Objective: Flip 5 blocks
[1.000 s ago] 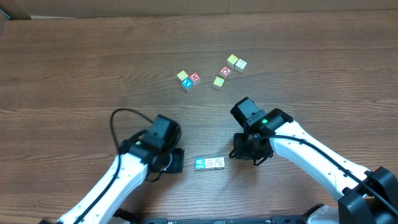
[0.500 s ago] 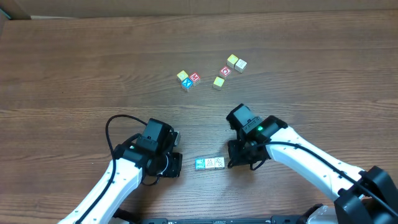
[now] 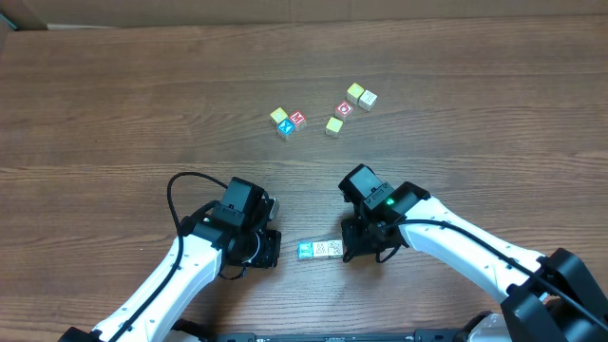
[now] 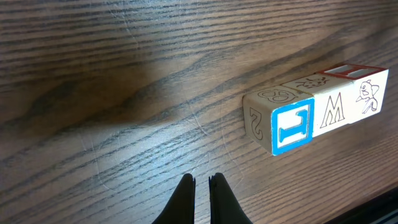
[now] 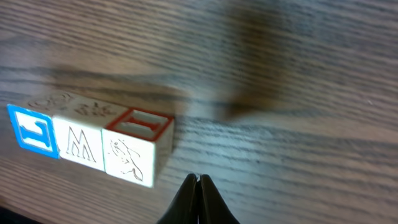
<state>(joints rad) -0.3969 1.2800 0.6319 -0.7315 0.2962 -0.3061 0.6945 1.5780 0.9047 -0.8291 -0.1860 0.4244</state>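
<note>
One wood-grained bench (image 3: pixel 114 95) carries everything. Two white arms reach in from its near edge, the left arm (image 3: pixel 180 271) and the right arm (image 3: pixel 456 252), and they angle toward each other.

The left hand (image 3: pixel 266 249) is low over the bench at the left end of a short row of blocks. Its fingers (image 4: pixel 186 190) are closed almost together and hold nothing. The right hand (image 3: pixel 356 249) is just beside the right end of the same row, also closed and empty, with its fingertips (image 5: pixel 194 190) pressed together.

That row of three blocks (image 3: pixel 320 249) lies close to the near edge, around mid-width, with the cubes touching side by side. From the left they are a blue-framed block (image 4: pixel 292 127), an M block (image 4: pixel 331 111) and a block with a red-framed top (image 5: pixel 138 123) and a small animal drawing on its side.

Seven more blocks lie well apart from the hands, toward the middle of the bench. On the left is a trio (image 3: pixel 287 121) in yellow-green, red and blue. To its right is a looser group of four (image 3: pixel 348 107).
</note>
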